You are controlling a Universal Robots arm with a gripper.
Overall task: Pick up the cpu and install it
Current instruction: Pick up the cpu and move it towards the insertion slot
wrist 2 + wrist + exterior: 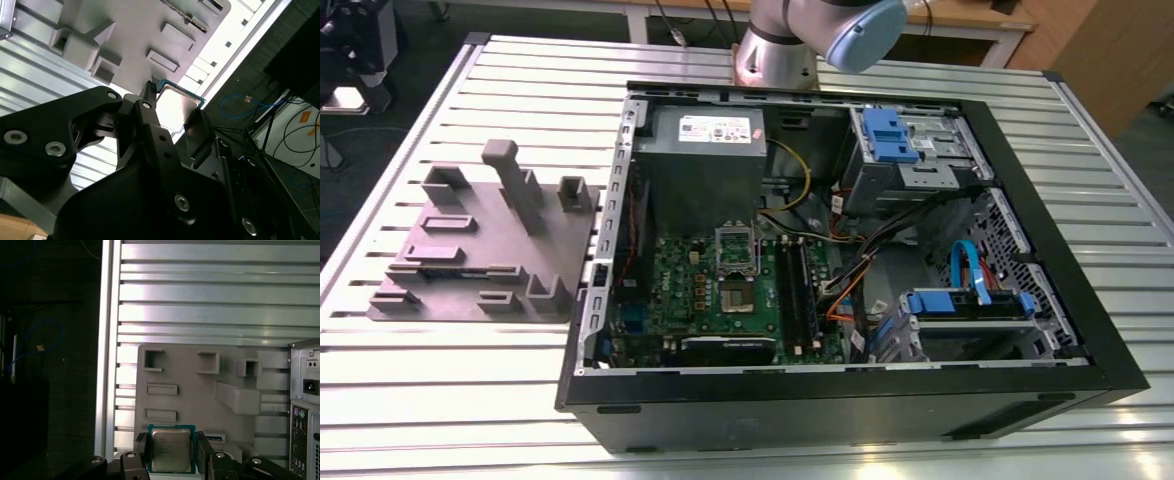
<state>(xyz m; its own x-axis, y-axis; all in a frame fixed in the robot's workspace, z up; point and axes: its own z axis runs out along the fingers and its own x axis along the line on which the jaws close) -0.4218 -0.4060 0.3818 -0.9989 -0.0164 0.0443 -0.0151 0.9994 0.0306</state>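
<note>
Claw (170, 456) clamped on the cpu (171, 449) by two opposite edges, above the grey plate (200, 400) near the bench (200, 290) edge (we judge it light, stiff, fragile underneath; edges only).

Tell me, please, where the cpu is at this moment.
In both wrist views the cpu is clamped between the fingers of the gripper. It is held clear above the grey moulded plate, which lies on the slatted table.
</note>
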